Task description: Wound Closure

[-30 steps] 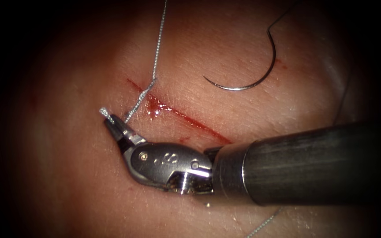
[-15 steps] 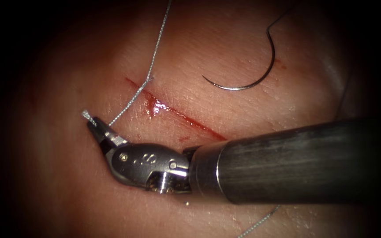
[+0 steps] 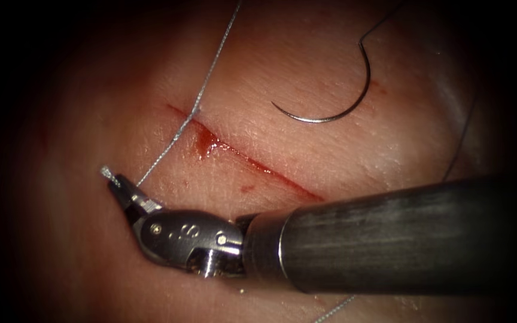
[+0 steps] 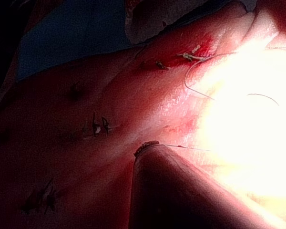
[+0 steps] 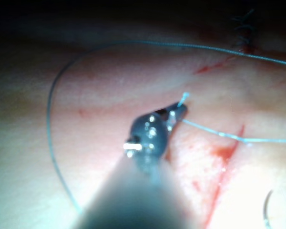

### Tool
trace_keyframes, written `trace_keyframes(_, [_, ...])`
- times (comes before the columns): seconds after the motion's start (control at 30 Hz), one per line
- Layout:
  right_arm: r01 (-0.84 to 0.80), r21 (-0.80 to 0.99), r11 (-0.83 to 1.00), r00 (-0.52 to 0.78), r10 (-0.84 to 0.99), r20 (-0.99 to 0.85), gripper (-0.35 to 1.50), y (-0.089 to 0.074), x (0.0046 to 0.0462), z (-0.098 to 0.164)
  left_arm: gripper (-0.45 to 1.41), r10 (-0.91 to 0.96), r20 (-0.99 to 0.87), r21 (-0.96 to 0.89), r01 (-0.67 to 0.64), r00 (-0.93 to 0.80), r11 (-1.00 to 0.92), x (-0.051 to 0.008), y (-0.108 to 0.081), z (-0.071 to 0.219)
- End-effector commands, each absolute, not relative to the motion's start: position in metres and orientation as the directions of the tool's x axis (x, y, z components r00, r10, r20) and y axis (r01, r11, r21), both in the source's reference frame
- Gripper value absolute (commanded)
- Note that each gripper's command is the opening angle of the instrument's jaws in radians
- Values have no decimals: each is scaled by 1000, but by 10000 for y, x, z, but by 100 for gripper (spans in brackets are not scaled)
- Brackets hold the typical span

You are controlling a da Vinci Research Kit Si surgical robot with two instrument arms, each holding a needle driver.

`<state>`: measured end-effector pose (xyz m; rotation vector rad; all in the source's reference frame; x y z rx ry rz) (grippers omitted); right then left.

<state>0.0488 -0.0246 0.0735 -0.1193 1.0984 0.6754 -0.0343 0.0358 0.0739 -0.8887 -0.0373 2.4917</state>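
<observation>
The tissue (image 3: 306, 143) spans the endoscope view, its cut (image 3: 252, 161) running as a slanted red line from upper left to lower right, with red fluid (image 3: 206, 143) pooled near the upper end. The right arm's tool comes in from the right, and its hand (image 3: 118, 184) sits on the left side of the cut, closed on the thread (image 3: 175, 134) close to the short frayed end, which sticks out just past the tips. Compared with the earlier pictures, this hand has travelled down and to the left, away from the cut, and the thread between it and the cut now runs longer and straighter; it still bends where it crosses the cut. From the cut the thread carries on up and out of the top of the view. The needle (image 3: 336, 98) lies free on the tissue on the right side of the cut, held by neither tool and not in the tissue, its curve open upward, in nearly the same place as before. In the right wrist view the hand (image 5: 178, 113) pinches the thread (image 5: 219, 134) with the short end poking beyond it.
</observation>
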Motion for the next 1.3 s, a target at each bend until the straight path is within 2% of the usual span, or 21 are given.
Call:
trace_keyframes(0.03, [-552,236,800,282,446,-850,-35,-256,494,740,-45,456,-590,-181,-440,-667,-879,-350,364,743])
trace_keyframes(0.9, [-536,245,808,284,445,-849,-35,-255,490,740,-45,420,-609,-189,-390,-673,-901,-336,323,738])
trace_keyframes(0.93, [-535,246,808,283,446,-849,-23,-254,488,739,-45,416,-610,-195,-382,-674,-904,-332,318,734])
trace_keyframes(1.0, [-528,254,811,276,446,-851,61,-254,478,732,-45,399,-613,-212,-344,-682,-915,-318,301,718])
trace_keyframes(1.03, [-528,254,811,276,446,-851,61,-254,478,732,-45,399,-613,-212,-344,-682,-915,-318,301,718])
trace_keyframes(1.07, [-526,257,811,275,448,-851,81,-254,472,727,-45,401,-613,-222,-338,-681,-915,-313,296,713])
trace_keyframes(1.17, [-515,269,814,271,453,-849,115,-257,450,710,-45,387,-611,-237,-307,-691,-922,-286,271,682])
trace_keyframes(1.3, [-503,278,818,266,453,-851,123,-263,434,697,-45,382,-605,-245,-293,-699,-924,-264,251,656])
